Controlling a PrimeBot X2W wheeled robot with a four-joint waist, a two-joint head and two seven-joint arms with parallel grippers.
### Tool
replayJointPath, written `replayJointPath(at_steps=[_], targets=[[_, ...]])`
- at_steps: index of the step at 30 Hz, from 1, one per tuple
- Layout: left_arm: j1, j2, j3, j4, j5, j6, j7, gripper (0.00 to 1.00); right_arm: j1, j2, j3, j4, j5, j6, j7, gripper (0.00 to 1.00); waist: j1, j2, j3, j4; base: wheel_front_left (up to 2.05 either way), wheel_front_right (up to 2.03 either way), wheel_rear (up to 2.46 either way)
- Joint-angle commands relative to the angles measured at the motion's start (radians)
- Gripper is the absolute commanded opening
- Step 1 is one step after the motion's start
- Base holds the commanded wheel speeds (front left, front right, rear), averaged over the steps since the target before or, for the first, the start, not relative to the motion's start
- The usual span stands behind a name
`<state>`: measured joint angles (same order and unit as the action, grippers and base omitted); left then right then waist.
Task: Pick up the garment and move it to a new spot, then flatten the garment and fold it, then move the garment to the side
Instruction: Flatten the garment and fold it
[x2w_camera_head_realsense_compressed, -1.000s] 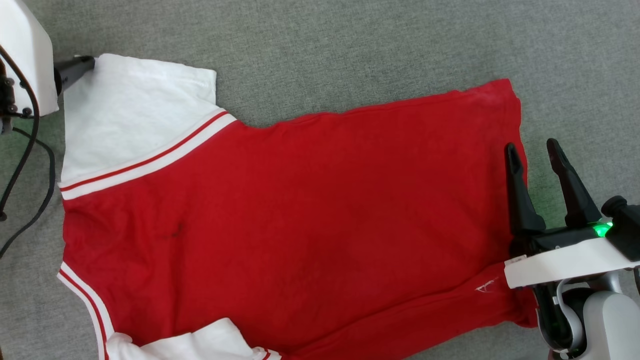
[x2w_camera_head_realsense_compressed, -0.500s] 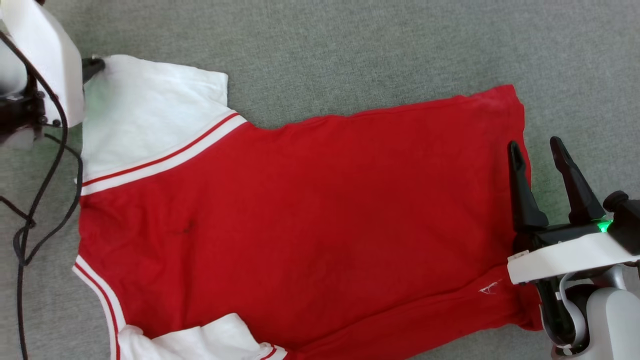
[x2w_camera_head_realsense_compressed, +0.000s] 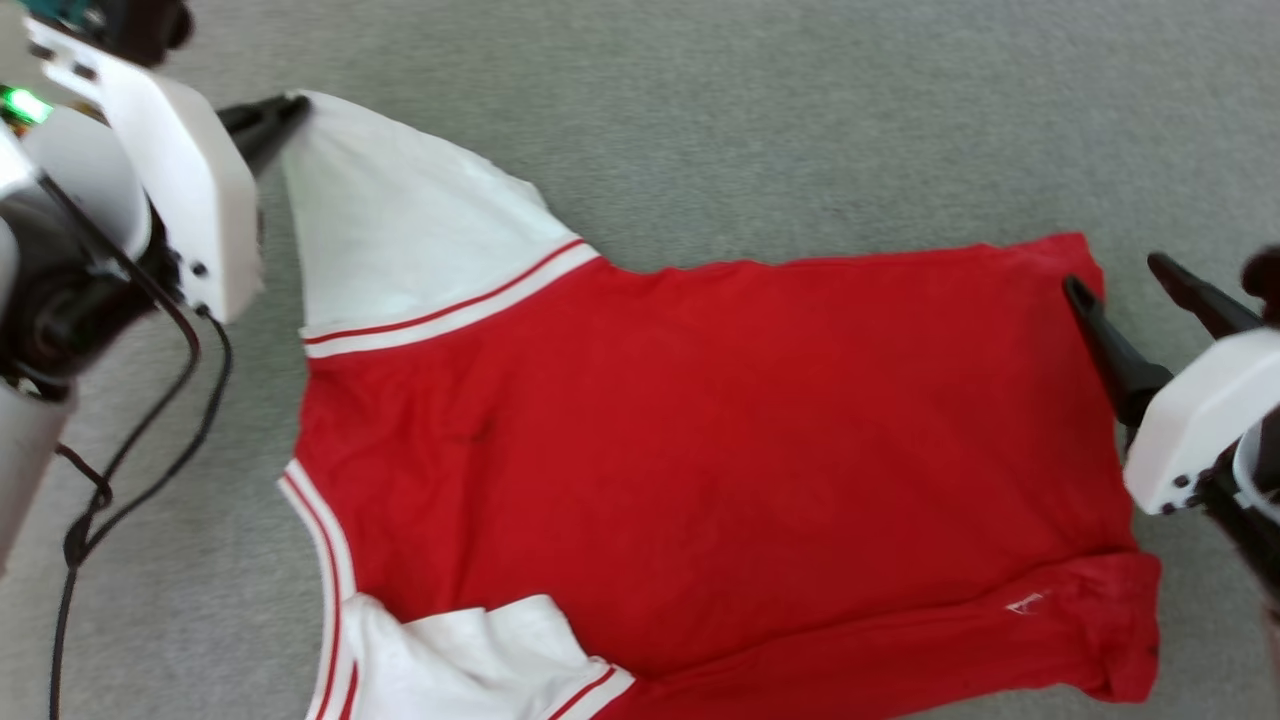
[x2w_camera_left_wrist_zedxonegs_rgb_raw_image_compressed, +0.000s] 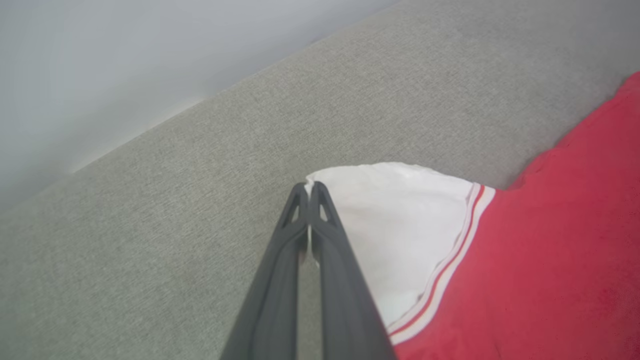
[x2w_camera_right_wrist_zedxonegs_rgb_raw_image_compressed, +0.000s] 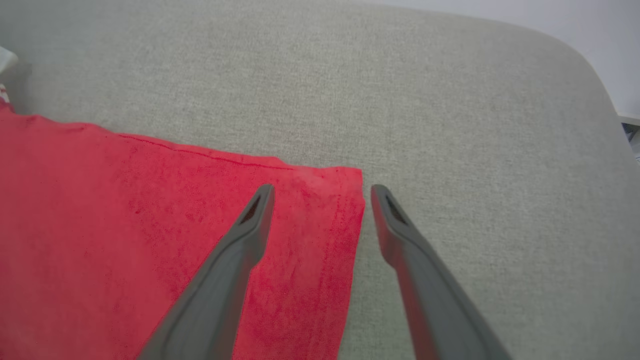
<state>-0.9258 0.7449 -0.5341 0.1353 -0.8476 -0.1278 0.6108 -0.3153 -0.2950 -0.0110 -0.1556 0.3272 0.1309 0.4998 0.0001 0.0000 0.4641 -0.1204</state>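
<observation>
No word, number or brand name can be read in any of the views. The one printed mark is a small white emblem (x2w_camera_head_realsense_compressed: 1025, 603) on the red cloth of the garment (x2w_camera_head_realsense_compressed: 700, 450). It sits in the lower right of the head view, close to the hem. It looks like a thin angular outline, but it is too small and too blurred to tell whether it holds letters or is a logo.

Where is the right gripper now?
In the head view, the right gripper is at the right edge, open astride the far hem corner of the garment: one finger above red cloth, the other above the grey surface.
</observation>
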Motion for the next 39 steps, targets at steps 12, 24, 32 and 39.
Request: replayJointPath(at_steps=[12, 24, 32, 39], targets=[[0.110, 0.048, -0.055, -0.336, -0.015, -0.001, -0.072, 0.00, -0.209, -0.175, -0.002, 0.126, 0.014, 0.000, 0.576, 1.00, -0.0001, 0.0000, 0.005, 0.149, 0.00, 0.00, 0.00], [0.134, 0.035, -0.095, -0.446, 0.032, 0.007, -0.088, 0.00, -0.229, -0.214, 0.058, 0.272, -0.021, 0.000, 0.603, 1.00, -0.0001, 0.0000, 0.054, 0.214, 0.00, 0.00, 0.00], [0.138, 0.021, -0.111, -0.421, 0.050, 0.005, -0.114, 0.00, -0.185, -0.198, 0.121, 0.344, 0.012, 0.001, 0.606, 0.00, -0.0001, 0.0000, 0.059, 0.229, 0.00, 0.00, 0.00], [0.175, 0.029, -0.107, -0.371, 0.046, 0.013, -0.153, 0.00, -0.205, -0.180, 0.078, 0.332, 0.013, 0.001, 0.503, 0.00, -0.0001, 0.0000, -0.007, 0.209, 0.00, 0.00, 0.00]])
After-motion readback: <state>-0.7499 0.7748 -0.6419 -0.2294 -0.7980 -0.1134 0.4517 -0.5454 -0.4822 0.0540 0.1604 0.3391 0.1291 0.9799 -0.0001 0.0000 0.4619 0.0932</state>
